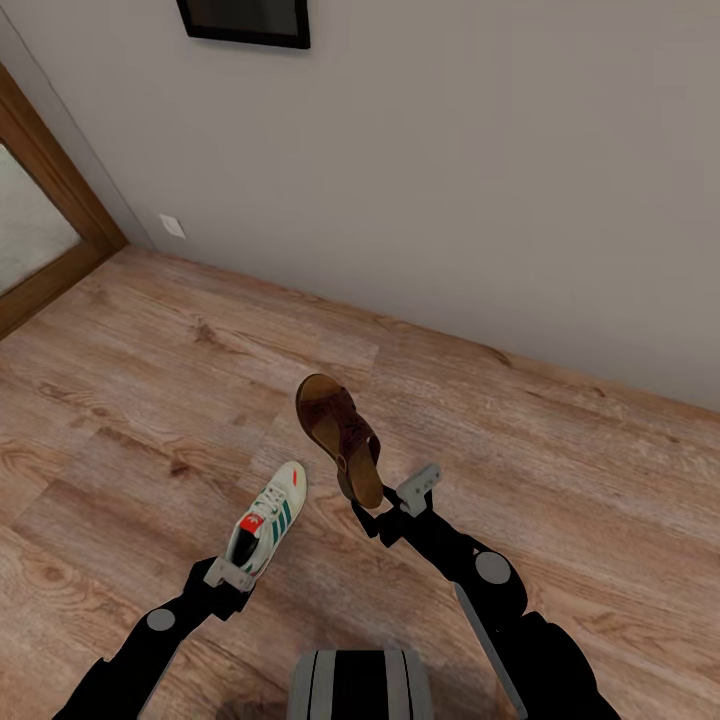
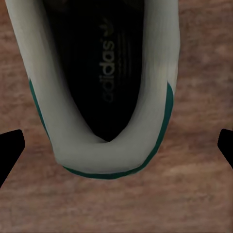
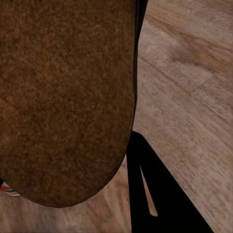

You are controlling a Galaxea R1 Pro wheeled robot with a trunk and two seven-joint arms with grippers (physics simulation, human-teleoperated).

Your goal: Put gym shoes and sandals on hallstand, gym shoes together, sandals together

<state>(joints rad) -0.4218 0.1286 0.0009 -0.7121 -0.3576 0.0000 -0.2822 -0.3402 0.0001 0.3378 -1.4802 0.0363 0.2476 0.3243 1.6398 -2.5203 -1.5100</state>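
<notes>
One white gym shoe with green stripes and a red tongue label lies over the corridor floor, toe pointing away from me. My left gripper is at its heel. In the left wrist view the dark fingertips stand wide apart on either side of the heel, open and not touching it. My right gripper is shut on the heel end of a brown sandal, held tilted above the floor. Its brown footbed looms close beside one black finger. The hallstand is out of view.
A plain grey wall runs across ahead, with a small white socket low on it and a dark picture frame higher up. A wooden door frame stands at the left. My base is below.
</notes>
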